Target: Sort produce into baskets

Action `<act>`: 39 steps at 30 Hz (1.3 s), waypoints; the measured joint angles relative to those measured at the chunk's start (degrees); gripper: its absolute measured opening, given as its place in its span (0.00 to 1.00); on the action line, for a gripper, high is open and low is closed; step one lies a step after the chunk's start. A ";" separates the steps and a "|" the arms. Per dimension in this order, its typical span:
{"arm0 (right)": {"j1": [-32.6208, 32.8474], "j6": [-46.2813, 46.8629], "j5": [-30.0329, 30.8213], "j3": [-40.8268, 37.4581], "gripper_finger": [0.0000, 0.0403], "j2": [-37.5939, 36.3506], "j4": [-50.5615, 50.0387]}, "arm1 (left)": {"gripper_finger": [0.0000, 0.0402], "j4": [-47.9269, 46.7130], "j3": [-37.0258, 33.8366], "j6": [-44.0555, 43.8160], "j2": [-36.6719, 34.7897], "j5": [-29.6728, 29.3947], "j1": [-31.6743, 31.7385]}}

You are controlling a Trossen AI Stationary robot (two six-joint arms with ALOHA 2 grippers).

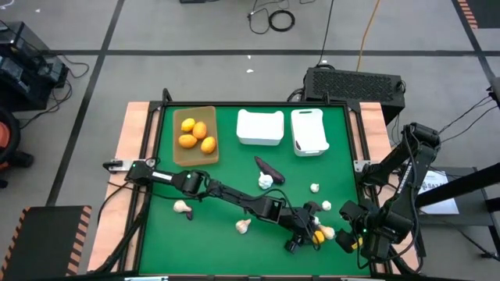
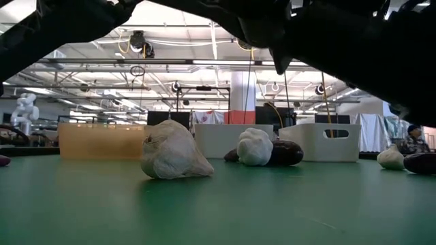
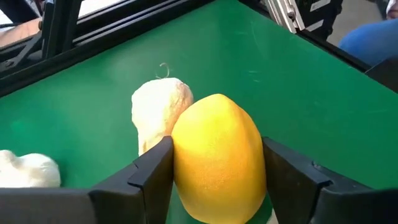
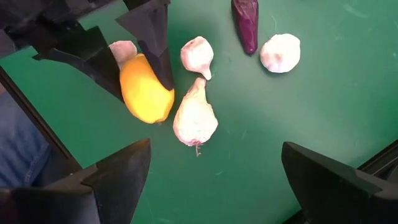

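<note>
My left gripper reaches across the green table to its near right part and is shut on a yellow fruit. A white garlic bulb lies right behind the fruit. My right gripper is open and empty, just right of the fruit, above another garlic bulb. Several orange fruits lie in the tan tray at the far left. Two white bins stand at the far middle. A purple eggplant and more garlic bulbs lie on the table. My left gripper pinches the yellow fruit by its two opposite sides between the two fingers. The fingers slant down from the table's left side. Whether the fruit's lower end is on the table or just above it, I cannot tell.
Garlic bulbs and a purple eggplant lie close around the held fruit. One bulb lies at the near left. The table's black frame runs just right of my right gripper.
</note>
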 joint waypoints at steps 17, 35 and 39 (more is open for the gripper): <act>-0.26 -4.96 13.45 0.00 0.87 -0.04 -0.06 | 0.52 -44.82 0.07 4.63 -24.24 0.24 4.95; -6.75 -26.35 40.17 -4.31 0.87 4.95 1.95 | 0.52 -66.14 -26.36 -11.24 -49.54 -3.32 26.87; -9.25 -25.62 41.32 -9.84 0.87 5.22 6.88 | 0.52 -57.04 -43.58 -17.73 -61.82 -4.35 32.41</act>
